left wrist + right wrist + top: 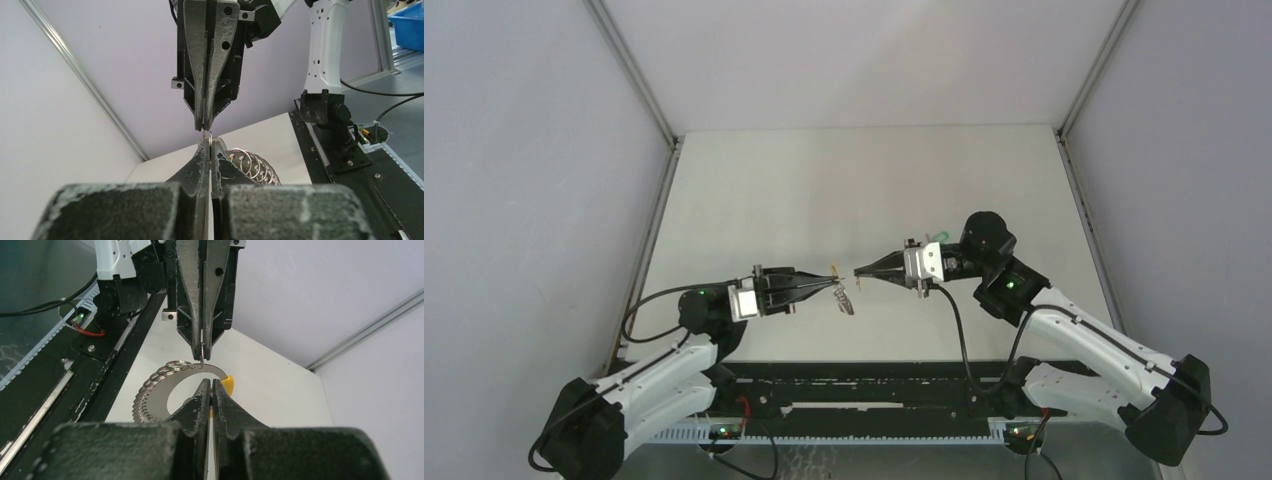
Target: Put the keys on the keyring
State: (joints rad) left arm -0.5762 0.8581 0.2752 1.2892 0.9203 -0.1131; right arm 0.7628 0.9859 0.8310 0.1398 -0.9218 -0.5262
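- Pinching the keyring (161, 387) is the left end effector (832, 286), 9 o'clock; right end effector (858, 271) is pressed together, can't tell on what.
- Tips bump, ring probably twists loose.

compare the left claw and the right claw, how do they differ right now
The left claw grips the keyring by its rim, while the right claw is shut on nothing I can make out; anything it pinches is too small to tell. The left claw points in from the left side, the right claw from the right side. Shared: both are shut, with their tips almost meeting head-on.
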